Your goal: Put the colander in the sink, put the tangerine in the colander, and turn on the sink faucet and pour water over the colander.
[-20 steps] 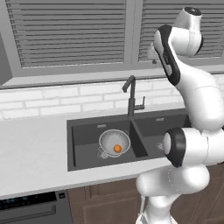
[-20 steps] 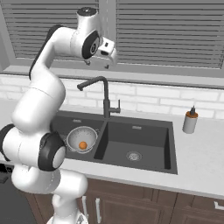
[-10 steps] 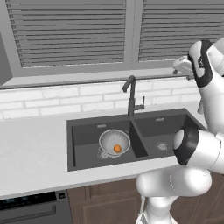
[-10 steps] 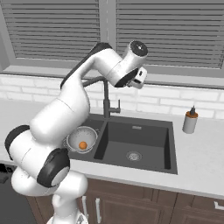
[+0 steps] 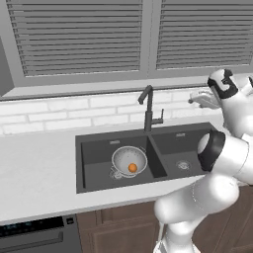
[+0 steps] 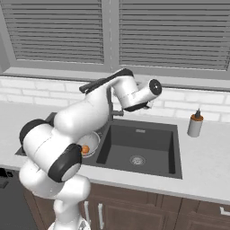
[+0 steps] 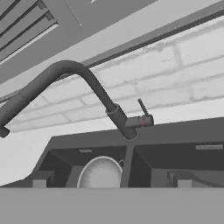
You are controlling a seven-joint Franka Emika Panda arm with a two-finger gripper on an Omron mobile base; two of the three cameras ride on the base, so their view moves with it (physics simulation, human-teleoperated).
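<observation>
The silvery colander (image 5: 129,159) stands in the left basin of the dark sink (image 5: 170,140), and the tangerine (image 5: 132,168) lies inside it. At the sink's back rim, between the basins, rises the dark faucet (image 5: 148,107); no water runs from it. My gripper (image 5: 194,100) hovers open to the right of the faucet, above the right basin, and points at it. In the hand view the faucet (image 7: 116,114) fills the middle with its lever (image 7: 142,119) on the right, the colander (image 7: 101,174) below, and my gripper (image 7: 111,181) open and holding nothing.
A small soap bottle (image 6: 195,125) stands on the counter right of the sink. A white brick backsplash and shuttered windows run behind the counter (image 5: 34,168). A dishwasher front (image 5: 34,233) sits low at the left.
The arm has swung from high above the faucet down and to the right, bringing the hand level with the faucet. The gripper stayed open. Colander and tangerine have not moved.
</observation>
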